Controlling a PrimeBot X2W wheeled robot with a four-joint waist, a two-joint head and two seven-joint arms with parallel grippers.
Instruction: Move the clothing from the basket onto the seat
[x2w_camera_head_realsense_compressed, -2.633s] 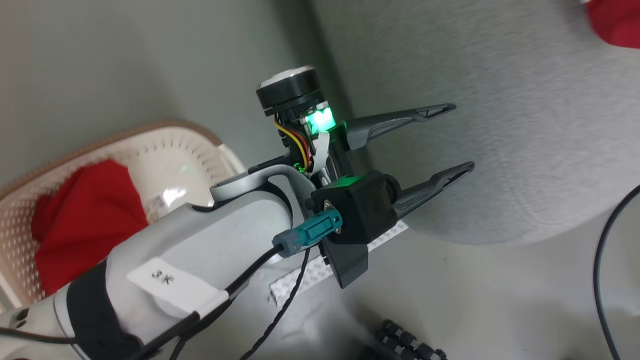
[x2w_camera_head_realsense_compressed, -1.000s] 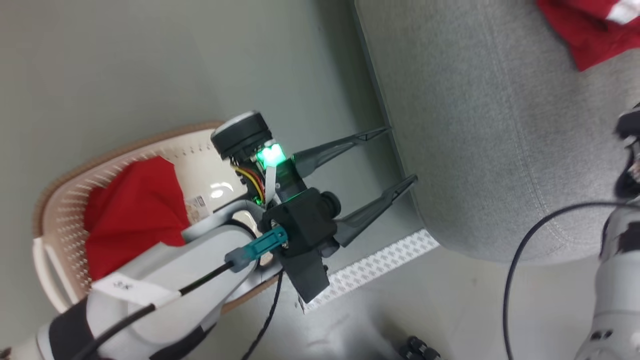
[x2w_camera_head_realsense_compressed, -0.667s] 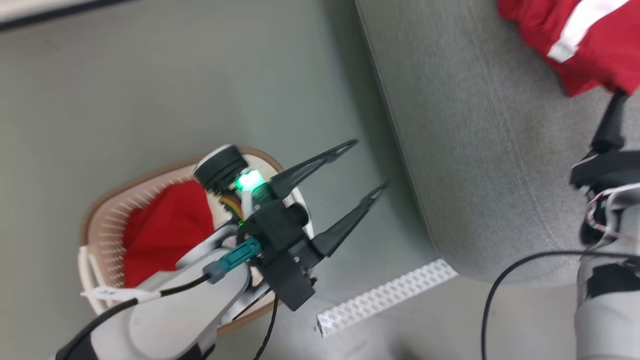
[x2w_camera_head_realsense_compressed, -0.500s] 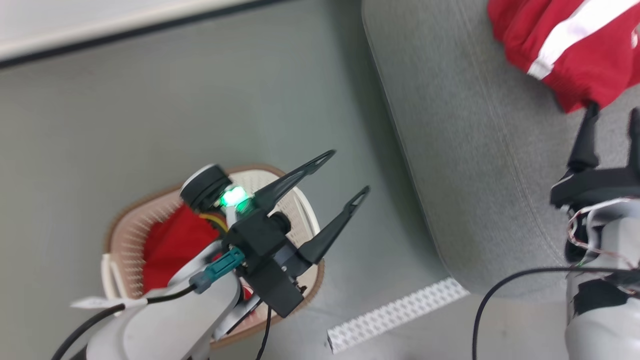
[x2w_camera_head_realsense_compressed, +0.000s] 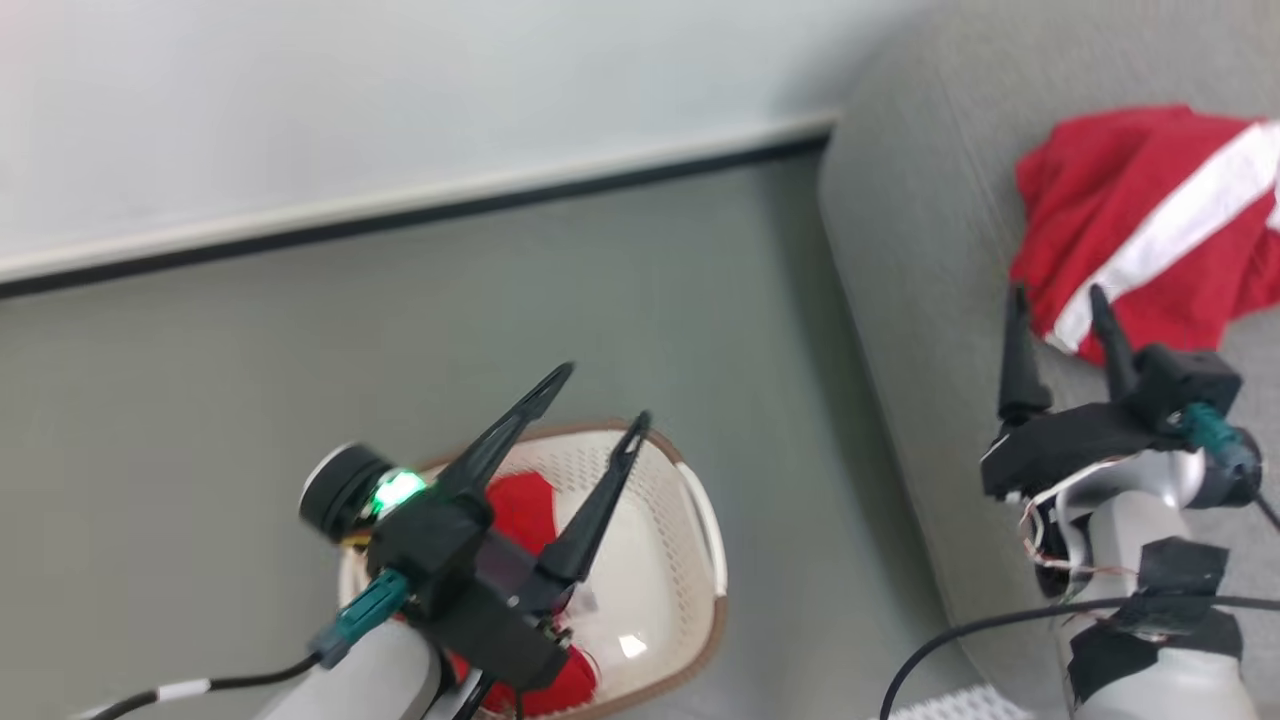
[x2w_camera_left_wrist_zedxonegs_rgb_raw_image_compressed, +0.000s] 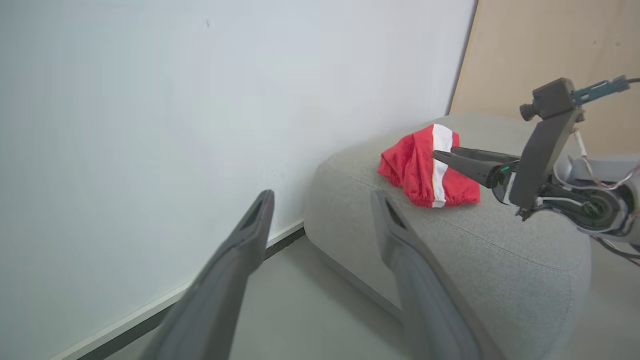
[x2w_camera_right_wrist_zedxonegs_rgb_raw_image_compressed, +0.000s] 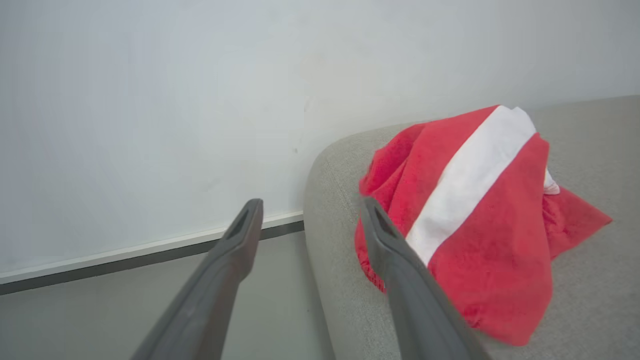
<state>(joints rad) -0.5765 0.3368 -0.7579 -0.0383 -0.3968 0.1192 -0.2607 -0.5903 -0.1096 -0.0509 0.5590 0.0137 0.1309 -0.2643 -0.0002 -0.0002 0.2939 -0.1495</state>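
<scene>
A red garment with a white stripe (x2w_camera_head_realsense_compressed: 1150, 230) (x2w_camera_left_wrist_zedxonegs_rgb_raw_image_compressed: 425, 167) (x2w_camera_right_wrist_zedxonegs_rgb_raw_image_compressed: 475, 210) lies crumpled on the grey seat (x2w_camera_head_realsense_compressed: 930, 250) (x2w_camera_left_wrist_zedxonegs_rgb_raw_image_compressed: 475, 240) (x2w_camera_right_wrist_zedxonegs_rgb_raw_image_compressed: 590, 280). My right gripper (x2w_camera_head_realsense_compressed: 1057, 300) (x2w_camera_right_wrist_zedxonegs_rgb_raw_image_compressed: 310, 210) (x2w_camera_left_wrist_zedxonegs_rgb_raw_image_compressed: 440, 154) hovers open just short of it, nothing between its fingers. The cream basket (x2w_camera_head_realsense_compressed: 665, 560) stands on the floor at the lower left, with more red clothing (x2w_camera_head_realsense_compressed: 520, 510) inside, partly hidden by my left arm. My left gripper (x2w_camera_head_realsense_compressed: 603, 395) (x2w_camera_left_wrist_zedxonegs_rgb_raw_image_compressed: 322, 205) is open and empty above the basket, its fingers pointing toward the wall.
A pale wall (x2w_camera_head_realsense_compressed: 400, 100) with a dark baseboard (x2w_camera_head_realsense_compressed: 400, 225) runs behind the grey floor (x2w_camera_head_realsense_compressed: 250, 370). A tan panel (x2w_camera_left_wrist_zedxonegs_rgb_raw_image_compressed: 550, 45) stands behind the seat. Black cables (x2w_camera_head_realsense_compressed: 960, 640) trail from my right arm, beside a strip of white patterned tape (x2w_camera_head_realsense_compressed: 940, 708).
The head camera has swung up, bringing in the wall and the whole garment on the seat. My left gripper, still open, now sits over the basket. My right gripper has come into view.
</scene>
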